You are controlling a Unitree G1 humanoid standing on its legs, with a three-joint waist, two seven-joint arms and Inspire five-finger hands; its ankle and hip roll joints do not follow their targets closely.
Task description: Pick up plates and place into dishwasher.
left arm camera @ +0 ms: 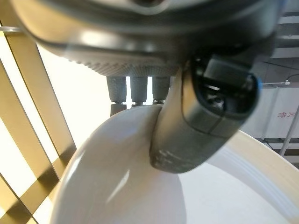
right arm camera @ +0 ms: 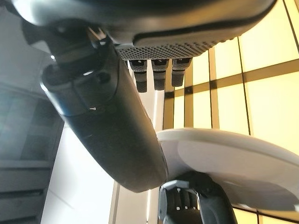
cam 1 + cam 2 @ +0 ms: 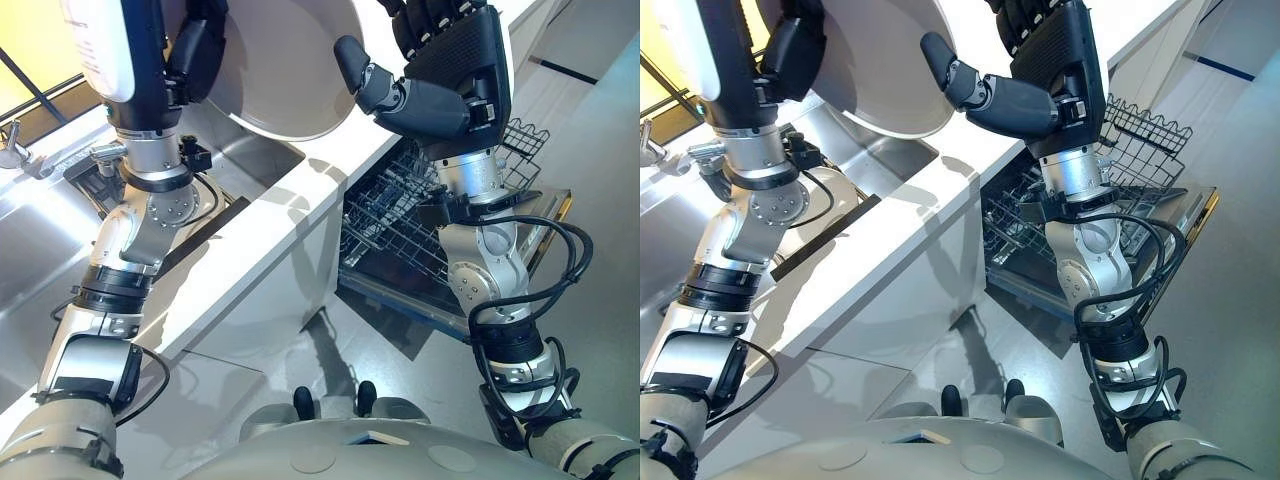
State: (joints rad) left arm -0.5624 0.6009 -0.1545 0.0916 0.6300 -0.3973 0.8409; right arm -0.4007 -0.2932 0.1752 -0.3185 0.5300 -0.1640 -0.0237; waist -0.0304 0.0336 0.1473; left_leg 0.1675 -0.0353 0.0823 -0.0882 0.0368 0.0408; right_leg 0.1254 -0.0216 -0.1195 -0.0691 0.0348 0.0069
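Observation:
My left hand (image 3: 200, 55) holds a large white plate (image 3: 285, 70) tilted high above the sink. In the left wrist view its thumb (image 1: 187, 140) presses on the plate's face (image 1: 140, 191) while the fingers curl behind the rim. My right hand (image 3: 455, 60) hovers just right of the plate, fingers straight and thumb (image 3: 365, 75) stretched toward the rim; I cannot tell whether it touches. The right wrist view shows the plate (image 2: 233, 163) beyond that thumb, with the left hand (image 2: 191, 200) under it. The dishwasher's wire rack (image 3: 400, 215) is pulled out below the right arm.
A white counter edge (image 3: 300, 200) runs diagonally between the steel sink (image 3: 40, 230) and the dishwasher. A tap (image 3: 15, 145) stands at the sink's far left. The lowered dishwasher door (image 3: 545, 215) juts over grey floor on the right.

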